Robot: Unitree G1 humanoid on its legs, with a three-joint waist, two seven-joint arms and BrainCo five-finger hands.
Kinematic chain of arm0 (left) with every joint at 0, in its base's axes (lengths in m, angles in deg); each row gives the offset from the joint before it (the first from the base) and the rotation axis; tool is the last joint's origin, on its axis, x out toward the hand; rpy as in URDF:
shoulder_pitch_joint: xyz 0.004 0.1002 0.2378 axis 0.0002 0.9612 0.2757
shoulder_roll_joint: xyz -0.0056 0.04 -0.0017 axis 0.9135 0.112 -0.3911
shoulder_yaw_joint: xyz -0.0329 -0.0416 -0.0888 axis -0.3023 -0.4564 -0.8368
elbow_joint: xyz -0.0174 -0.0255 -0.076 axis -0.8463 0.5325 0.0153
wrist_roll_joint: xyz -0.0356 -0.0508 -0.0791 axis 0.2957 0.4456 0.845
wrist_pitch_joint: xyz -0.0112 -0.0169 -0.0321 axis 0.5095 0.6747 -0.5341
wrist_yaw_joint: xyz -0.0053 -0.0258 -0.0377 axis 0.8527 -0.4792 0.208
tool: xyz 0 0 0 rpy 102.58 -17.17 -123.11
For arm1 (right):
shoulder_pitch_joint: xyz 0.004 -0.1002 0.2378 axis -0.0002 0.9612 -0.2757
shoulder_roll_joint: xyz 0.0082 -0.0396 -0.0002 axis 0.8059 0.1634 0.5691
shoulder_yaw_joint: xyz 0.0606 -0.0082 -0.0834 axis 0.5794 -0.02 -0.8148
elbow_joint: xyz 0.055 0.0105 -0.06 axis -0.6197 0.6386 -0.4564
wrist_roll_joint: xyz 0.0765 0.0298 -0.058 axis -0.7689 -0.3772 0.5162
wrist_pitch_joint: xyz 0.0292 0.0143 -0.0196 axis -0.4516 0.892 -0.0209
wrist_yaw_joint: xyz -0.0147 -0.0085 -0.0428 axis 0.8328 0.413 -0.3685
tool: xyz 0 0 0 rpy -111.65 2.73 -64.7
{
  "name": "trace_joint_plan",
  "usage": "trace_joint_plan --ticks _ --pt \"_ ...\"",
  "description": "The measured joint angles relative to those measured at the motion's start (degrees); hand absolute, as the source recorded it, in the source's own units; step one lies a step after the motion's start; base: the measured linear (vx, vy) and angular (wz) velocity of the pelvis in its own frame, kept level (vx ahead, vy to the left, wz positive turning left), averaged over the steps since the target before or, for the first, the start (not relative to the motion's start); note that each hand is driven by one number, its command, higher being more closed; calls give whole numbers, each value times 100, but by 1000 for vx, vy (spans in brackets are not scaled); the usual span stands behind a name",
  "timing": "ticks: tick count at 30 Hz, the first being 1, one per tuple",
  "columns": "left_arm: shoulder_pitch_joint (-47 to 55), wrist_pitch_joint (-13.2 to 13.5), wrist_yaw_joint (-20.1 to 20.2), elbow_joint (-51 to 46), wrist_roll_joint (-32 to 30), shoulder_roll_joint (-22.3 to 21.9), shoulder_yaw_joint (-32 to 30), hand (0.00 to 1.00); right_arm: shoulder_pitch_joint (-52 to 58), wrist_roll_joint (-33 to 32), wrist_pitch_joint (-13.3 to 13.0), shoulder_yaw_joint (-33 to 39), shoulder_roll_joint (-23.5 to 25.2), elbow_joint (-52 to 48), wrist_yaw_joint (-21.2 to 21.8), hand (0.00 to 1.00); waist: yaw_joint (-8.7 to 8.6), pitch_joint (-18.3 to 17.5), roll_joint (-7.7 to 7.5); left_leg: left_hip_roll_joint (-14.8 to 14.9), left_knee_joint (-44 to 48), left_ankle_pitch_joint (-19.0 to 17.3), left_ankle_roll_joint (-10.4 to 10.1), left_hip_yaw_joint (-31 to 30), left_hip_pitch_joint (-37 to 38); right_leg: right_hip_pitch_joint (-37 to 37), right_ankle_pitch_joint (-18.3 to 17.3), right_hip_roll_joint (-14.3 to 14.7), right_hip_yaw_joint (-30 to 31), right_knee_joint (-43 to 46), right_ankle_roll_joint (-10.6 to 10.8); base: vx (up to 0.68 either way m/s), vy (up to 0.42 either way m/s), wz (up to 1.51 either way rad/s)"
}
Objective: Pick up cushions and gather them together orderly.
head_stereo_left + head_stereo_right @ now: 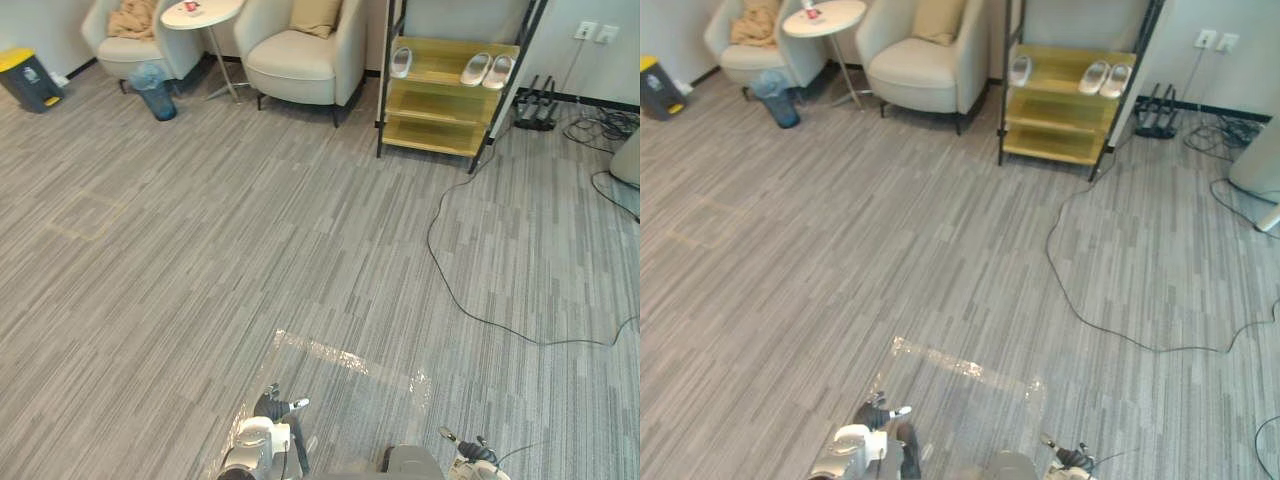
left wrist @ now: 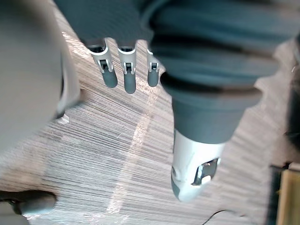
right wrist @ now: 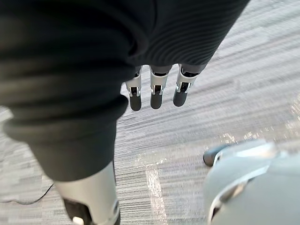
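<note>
Wide open carpet (image 1: 250,250); cushion (image 1: 315,14) on far armchair (image 1: 300,68)

Grey striped carpet (image 1: 200,250) covers the floor, with a shiny strip of clear tape (image 1: 335,352) stuck across it near the bottom. Along the far wall stand two cream upholstered armchairs (image 1: 125,50) (image 1: 295,58) with a round white side table (image 1: 205,14) between them. A blue wastebasket (image 1: 155,92) sits by the table's foot, and a dark bin with a yellow lid (image 1: 28,78) stands further left. To the right is a yellow wooden shelf rack in a black metal frame (image 1: 440,105), with white slippers (image 1: 487,70) on its top visible shelf (a third lies apart from the pair).
</note>
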Motion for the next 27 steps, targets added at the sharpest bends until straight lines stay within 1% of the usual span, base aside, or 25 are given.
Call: trace_joint_plan --ticks 1,2,3,4,5,6,7,8,9,10,11,12,13,14,15,16,17,18,19,23,27 --pt "-14 5 2 32 1 116 123 0 55 19 14 -14 48 57 4 0 -5 -38 -169 -115 44 -115 96 64 -10 78 49 -103 148 -256 67 314 162 -3" --pt "-21 2 5 73 7 250 171 0 49 33 21 -13 69 101 3 0 15 -29 -279 -197 180 -261 156 134 -16 177 69 -182 238 -369 99 286 173 -4" --pt "-43 -3 10 78 7 267 179 0 45 44 16 -10 65 123 1 0 18 -31 -297 -222 240 -337 185 147 -17 221 72 -213 264 -370 104 243 144 -9" --pt "-35 -9 12 108 5 313 190 0 29 56 17 -11 58 154 1 0 21 -33 -313 -263 380 -526 230 187 26 221 80 -273 351 -290 117 242 162 -21" --pt "-29 -9 10 115 3 346 191 0 -13 128 16 -13 59 163 12 0 20 -26 -290 -281 459 -707 252 249 87 120 86 -295 484 5 129 189 137 -35" --pt "-26 -8 9 124 3 374 190 0 -50 174 16 -16 58 173 15 0 37 -23 -268 -278 454 -770 257 307 135 -14 91 -295 581 268 140 153 144 -53" --pt "-11 -9 9 201 2 407 192 0 -112 214 11 -41 29 161 22 0 54 -51 -221 -270 349 -830 288 423 267 -435 149 -333 739 1108 246 69 70 -38" --pt "-10 -13 7 221 2 419 201 0 -122 217 14 -65 18 161 23 0 49 -52 -220 -283 316 -831 289 439 315 -528 172 -349 757 1310 285 137 103 -28" --pt "23 -27 0 275 2 451 346 0 -140 228 24 -84 -13 170 28 0 -18 -51 -204 -321 154 -839 315 444 549 -919 152 -422 710 2083 340 216 66 1" --pt "58 -27 -9 326 2 505 424 0 -122 257 44 -142 -40 183 29 0 -54 -60 -149 -303 64 -837 311 447 725 -1007 -102 -338 564 2016 237 232 43 9" --pt "70 -27 -15 330 2 519 425 0 -108 269 47 -174 -47 184 28 0 -55 -61 -150 -293 40 -837 311 438 773 -1020 -148 -291 531 1910 220 232 -24 24" --pt "101 -17 -16 325 1 560 428 0 -28 276 49 -190 -43 192 29 0 -57 -84 -190 -320 51 -836 307 378 823 -1081 -70 -130 484 1433 87 176 -92 36" --pt "101 -21 -16 336 1 595 420 0 -21 276 49 -175 -93 226 25 0 -56 -143 -249 -416 50 -838 303 213 819 -1032 -20 -109 299 1056 -17 174 -93 32" --pt "97 -22 -16 347 1 568 421 0 -34 276 44 -167 -120 241 25 0 -69 -164 -189 -413 45 -837 302 153 802 -1008 -9 -80 273 985 -24 173 -84 19" --pt "107 -20 -12 361 0 493 410 0 -46 275 25 -165 -200 306 26 0 -45 -201 -48 -363 5 -828 289 93 781 -909 4 -7 256 831 -43 170 -68 8" --pt "136 -21 -14 399 -1 434 411 0 -52 275 28 -159 -300 374 28 0 -58 -209 50 -310 -76 -823 279 25 846 -746 22 63 202 612 -58 160 -76 9" --pt "144 -21 -12 427 -2 416 411 0 -39 275 34 -124 -310 424 28 0 -60 -241 102 -275 -101 -822 278 21 879 -682 59 101 182 524 -67 149 -74 4" --pt "182 -20 -12 434 -2 402 410 0 -23 273 43 -47 -294 474 26 0 -56 -270 157 -220 -190 -785 223 22 1006 -521 144 187 177 336 -92 131 -58 -16" --pt "210 -17 -12 437 0 396 401 0 1 274 38 -32 -300 474 25 0 -57 -290 180 -171 -259 -779 214 16 1119 -361 219 264 199 132 -116 140 -47 -26" --pt "182 -13 7 435 0 351 406 0 61 272 34 79 -296 475 17 0 -77 -332 178 -168 -261 -771 212 -84 1142 -159 388 295 209 -311 -80 75 7 -9" --pt "189 -12 14 438 -2 384 413 0 180 270 44 188 -269 607 6 0 -63 -362 118 -224 -248 -769 210 -161 1217 142 673 268 204 -789 -9 40 59 1"
